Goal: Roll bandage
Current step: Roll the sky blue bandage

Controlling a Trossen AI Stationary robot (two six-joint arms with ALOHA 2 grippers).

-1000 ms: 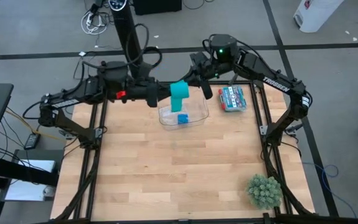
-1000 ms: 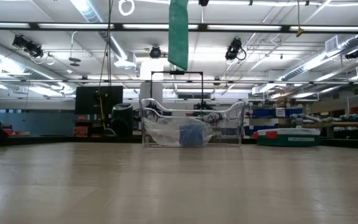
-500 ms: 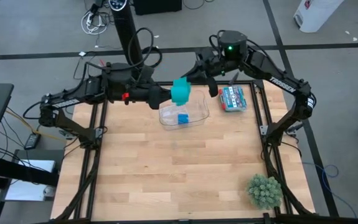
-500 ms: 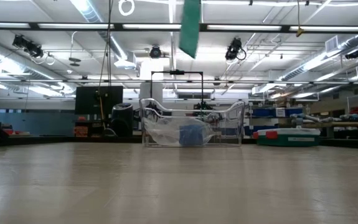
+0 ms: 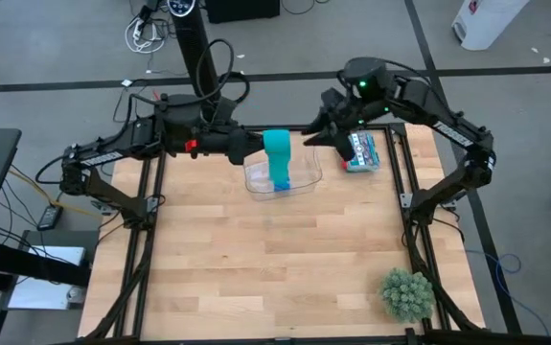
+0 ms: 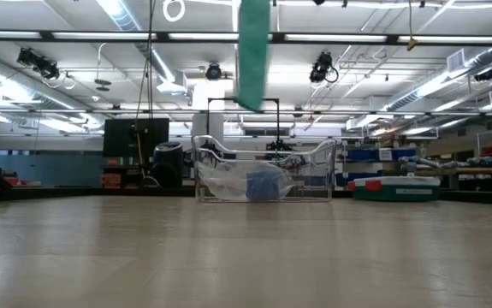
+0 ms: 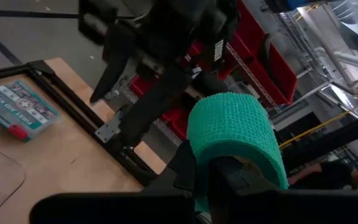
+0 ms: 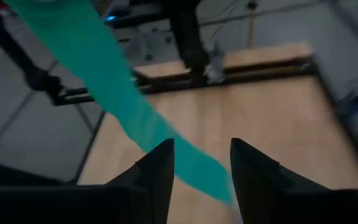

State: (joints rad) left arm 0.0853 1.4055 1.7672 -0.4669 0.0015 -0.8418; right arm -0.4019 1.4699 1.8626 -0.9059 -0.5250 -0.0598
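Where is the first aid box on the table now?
In the high view the first aid box lies at the table's far right, beside the clear tray, just under the right gripper.

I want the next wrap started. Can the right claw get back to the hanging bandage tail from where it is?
Probably yes. The right claw is open beside the bandage, whose tail hangs free from the left claw above the clear tray. Nothing stands between them.

The bandage [image 5: 278, 158] hung from the left gripper's fingers [image 7: 228, 180] over the clear bin [image 5: 303, 178]; the right gripper's fingers [image 8: 157, 171] stood apart beside it, above the first-aid box [image 5: 361, 152].
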